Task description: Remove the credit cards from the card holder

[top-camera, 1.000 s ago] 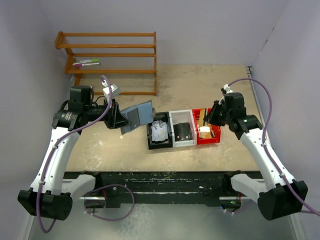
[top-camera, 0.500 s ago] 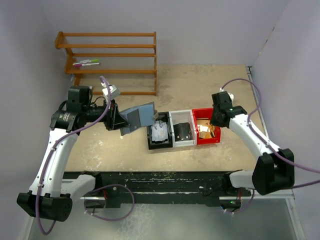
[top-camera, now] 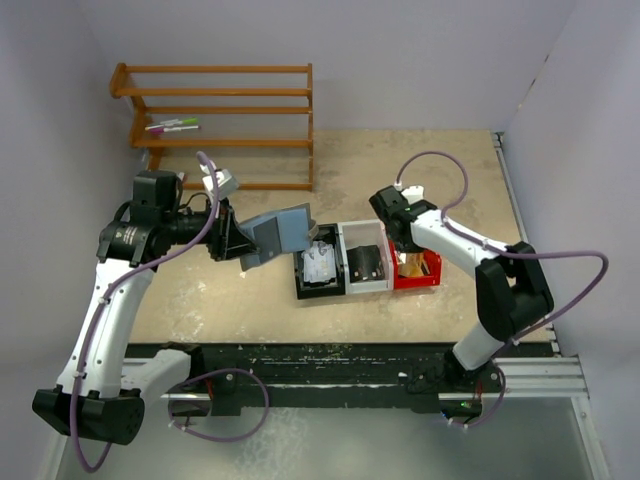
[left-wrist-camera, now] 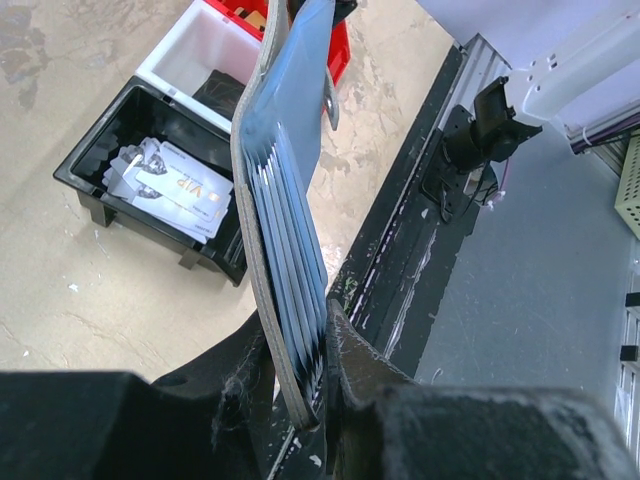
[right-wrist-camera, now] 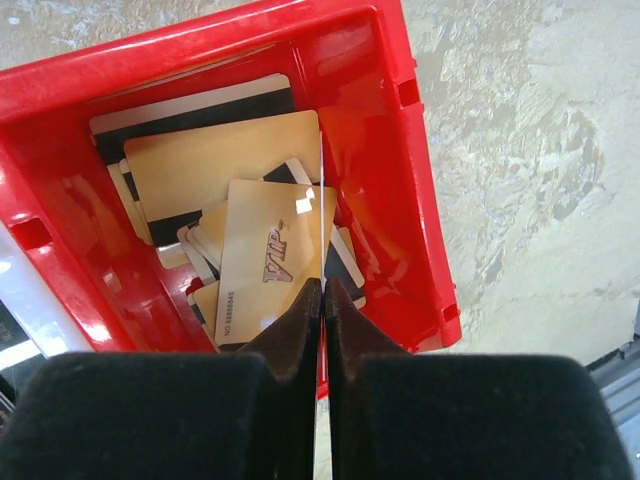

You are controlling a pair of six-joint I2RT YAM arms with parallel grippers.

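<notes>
- The desk (top-camera: pixel 420 160) carries a row of bins. The card holder (left-wrist-camera: pixel 290 150) is held clear above it, just left of the black bin (left-wrist-camera: pixel 90 165).
- The red bin (right-wrist-camera: pixel 385 150) holds tan-gold cards (right-wrist-camera: pixel 265 260), and the black bin holds silvery cards (left-wrist-camera: pixel 170 180).
- The card holder stands on edge, its lower end clamped in the left gripper (left-wrist-camera: pixel 300 385), whose jaws are narrow around it. It is likely light and floppy at the fold, so it needs that firm clamp.
- The right gripper (right-wrist-camera: pixel 322 300) is closed above the red bin. I cannot tell whether it pinches anything thin.
- Pale layered edges show in the holder's pockets, but whether they are cards or pocket lips is unclear. A card there would be stiff, slick and thin, best pinched by its exposed edge and drawn straight along the slot.
</notes>
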